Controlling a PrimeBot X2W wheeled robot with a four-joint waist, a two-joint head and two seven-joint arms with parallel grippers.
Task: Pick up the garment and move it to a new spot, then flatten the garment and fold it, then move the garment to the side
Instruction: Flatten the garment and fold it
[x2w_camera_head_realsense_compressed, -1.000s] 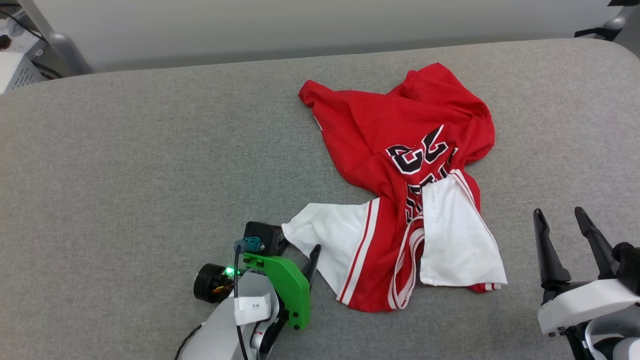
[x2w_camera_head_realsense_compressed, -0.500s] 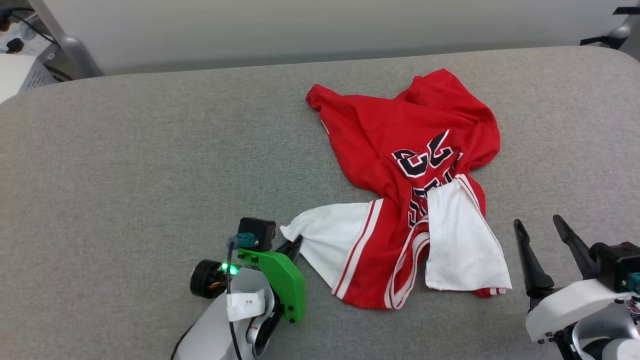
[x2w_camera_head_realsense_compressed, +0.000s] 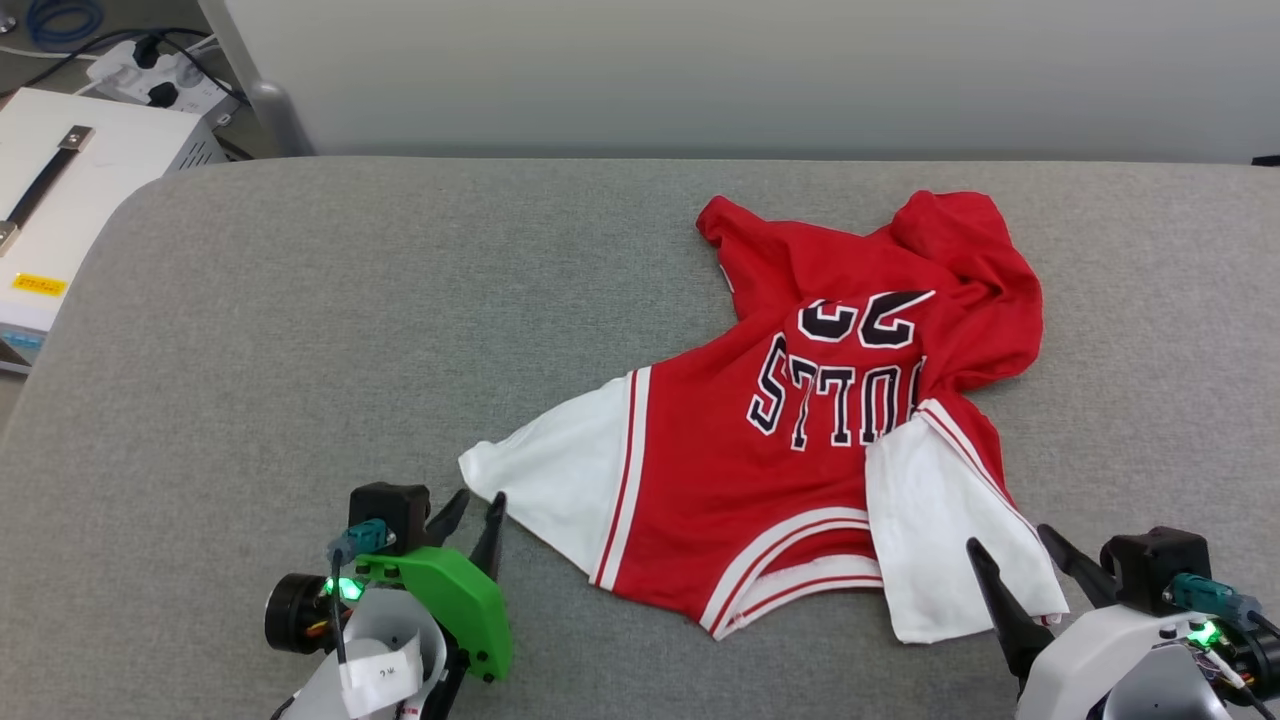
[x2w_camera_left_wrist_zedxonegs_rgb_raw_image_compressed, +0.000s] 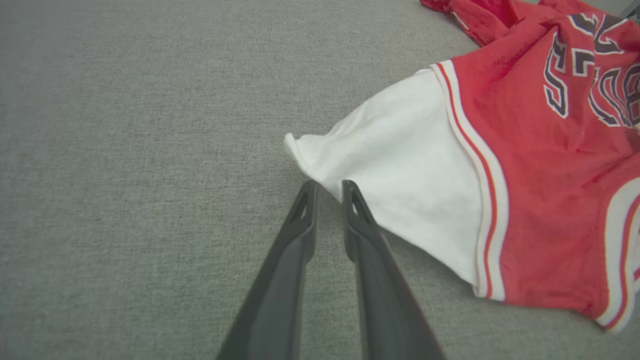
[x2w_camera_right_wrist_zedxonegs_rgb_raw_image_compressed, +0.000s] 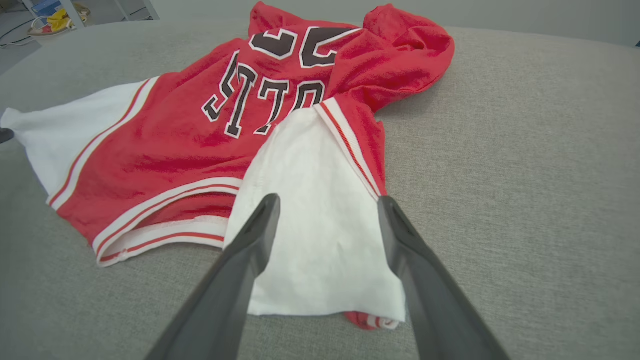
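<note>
The garment (x2w_camera_head_realsense_compressed: 790, 480), a red jersey T-shirt with white sleeves, lies on the grey cloth table (x2w_camera_head_realsense_compressed: 300, 340) with its black lettering facing up; its far part is crumpled. My left gripper (x2w_camera_head_realsense_compressed: 472, 510) is open by a narrow gap just short of the left white sleeve (x2w_camera_left_wrist_zedxonegs_rgb_raw_image_compressed: 395, 170), with nothing between its fingers (x2w_camera_left_wrist_zedxonegs_rgb_raw_image_compressed: 305, 215). My right gripper (x2w_camera_head_realsense_compressed: 1012, 548) is open wide, its fingers on either side of the near end of the right white sleeve (x2w_camera_right_wrist_zedxonegs_rgb_raw_image_compressed: 320, 220) and low over it. The garment (x2w_camera_right_wrist_zedxonegs_rgb_raw_image_compressed: 190, 150) spreads leftward from there.
A white box with a black handle (x2w_camera_head_realsense_compressed: 60, 200) and cables stand beyond the table's rounded left corner. A pale wall runs behind the far edge. Bare grey cloth stretches to the garment's left and right.
The camera has shifted. The garment is now spread wider, its left sleeve drawn out to the left and the lettering laid open. My left gripper has let go of that sleeve. My right gripper has closed in on the right sleeve.
</note>
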